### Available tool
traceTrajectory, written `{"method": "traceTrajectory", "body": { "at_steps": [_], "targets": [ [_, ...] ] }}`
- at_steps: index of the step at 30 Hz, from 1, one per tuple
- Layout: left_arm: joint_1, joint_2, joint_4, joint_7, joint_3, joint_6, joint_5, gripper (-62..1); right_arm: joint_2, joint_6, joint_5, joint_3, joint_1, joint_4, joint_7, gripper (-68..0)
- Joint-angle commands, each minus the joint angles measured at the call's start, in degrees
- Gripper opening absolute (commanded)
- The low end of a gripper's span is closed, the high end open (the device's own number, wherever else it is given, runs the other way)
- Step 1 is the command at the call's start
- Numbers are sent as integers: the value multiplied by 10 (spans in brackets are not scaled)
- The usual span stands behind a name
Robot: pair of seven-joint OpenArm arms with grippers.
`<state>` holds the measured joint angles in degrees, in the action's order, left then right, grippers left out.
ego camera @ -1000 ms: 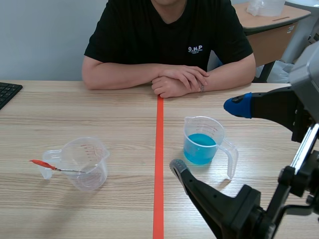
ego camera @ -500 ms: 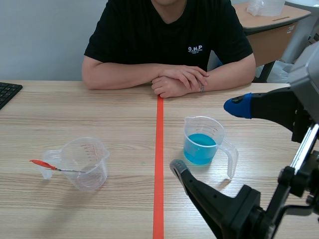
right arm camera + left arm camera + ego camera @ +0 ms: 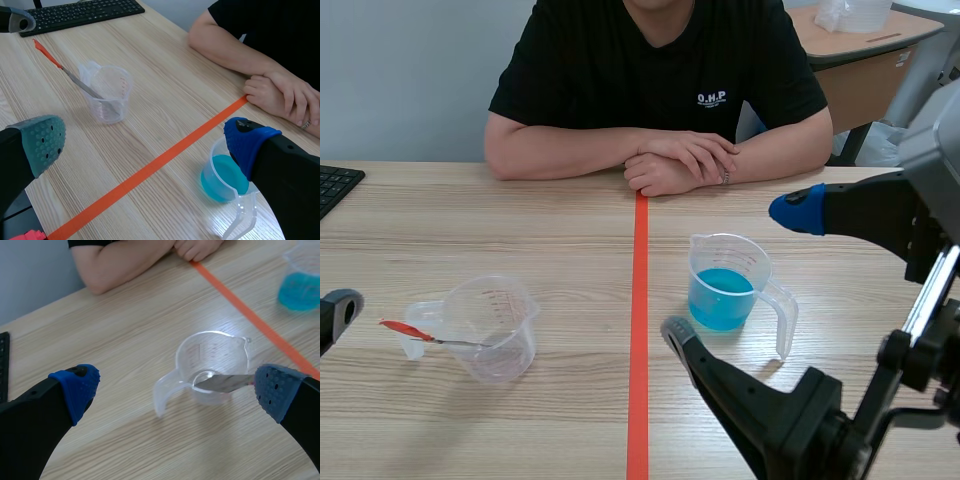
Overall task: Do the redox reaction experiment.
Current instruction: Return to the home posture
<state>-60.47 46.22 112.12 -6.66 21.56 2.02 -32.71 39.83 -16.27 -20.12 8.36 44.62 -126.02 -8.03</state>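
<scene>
A clear measuring cup (image 3: 492, 328) stands left of the orange line, and a metal tool with a red handle (image 3: 406, 329) leans in it. A second cup with blue liquid (image 3: 724, 296) stands right of the line. My left gripper (image 3: 174, 390) is open above the table, with the clear cup (image 3: 212, 365) ahead of it, nearer its right finger. One of its fingertips (image 3: 332, 311) shows at the table's left edge. My right gripper (image 3: 145, 142) is open and raised, with the blue cup (image 3: 225, 177) near its blue-padded finger and the clear cup (image 3: 107, 92) farther ahead.
A person sits across the table with folded arms (image 3: 660, 160) resting on its far edge. A black keyboard (image 3: 335, 185) lies at the far left. The orange tape line (image 3: 639, 330) runs down the table's middle.
A fingertip of my left gripper has come into the scene view at the left edge. The right arm, both cups and the person have not moved.
</scene>
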Motion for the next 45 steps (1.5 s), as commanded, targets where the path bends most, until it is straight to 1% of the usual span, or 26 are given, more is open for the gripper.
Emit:
{"method": "traceTrajectory", "body": {
  "at_steps": [1,4,9,12,15,17,45],
  "targets": [
    [-3,1,13,-2,3,4,-12,14,3,2,-4,-1,-7,-9,-7,4],
    [-3,3,22,12,3,19,-25,14,3,2,-4,-1,-6,-9,-5,4],
    [-3,3,29,13,3,29,-27,14,3,2,-4,-1,-6,-9,-2,4],
    [-3,9,29,11,3,40,-28,14,3,2,-4,-1,-6,-9,1,4],
    [-3,26,29,11,3,40,-49,14,3,2,-4,-1,-6,-9,2,4],
    [-3,34,29,11,3,40,-57,14,3,2,-4,-1,-6,-9,2,4],
    [-3,35,28,5,3,40,-57,14,3,2,-4,-1,-6,-9,2,4]
  ]
}}
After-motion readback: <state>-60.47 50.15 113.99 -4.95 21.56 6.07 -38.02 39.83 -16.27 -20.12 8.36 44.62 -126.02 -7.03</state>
